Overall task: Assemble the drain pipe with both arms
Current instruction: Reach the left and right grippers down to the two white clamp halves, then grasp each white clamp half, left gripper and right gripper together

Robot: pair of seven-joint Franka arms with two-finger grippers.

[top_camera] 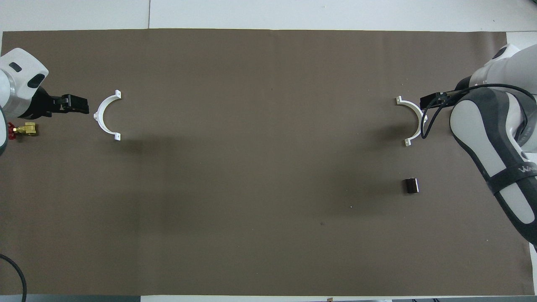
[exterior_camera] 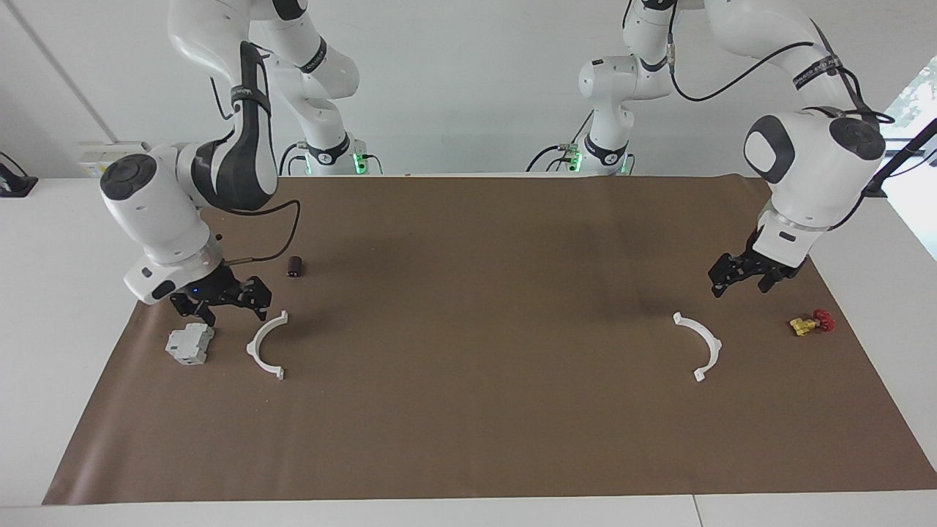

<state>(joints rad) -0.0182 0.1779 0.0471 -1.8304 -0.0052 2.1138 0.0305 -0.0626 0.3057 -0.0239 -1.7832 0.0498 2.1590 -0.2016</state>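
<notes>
Two white semicircular drain pipe halves lie far apart on the brown mat. One half lies toward the right arm's end and also shows in the overhead view. My right gripper is open and raised over the mat beside it, between it and a grey block. The other half lies toward the left arm's end and shows in the overhead view. My left gripper is open and empty, raised over the mat beside that half, apart from it. Both grippers show from above, left and right.
A yellow-and-red valve lies at the left arm's end of the mat, also seen from above. A small dark cylinder lies nearer to the robots than the right-end half, also seen from above. The grey block is hidden in the overhead view.
</notes>
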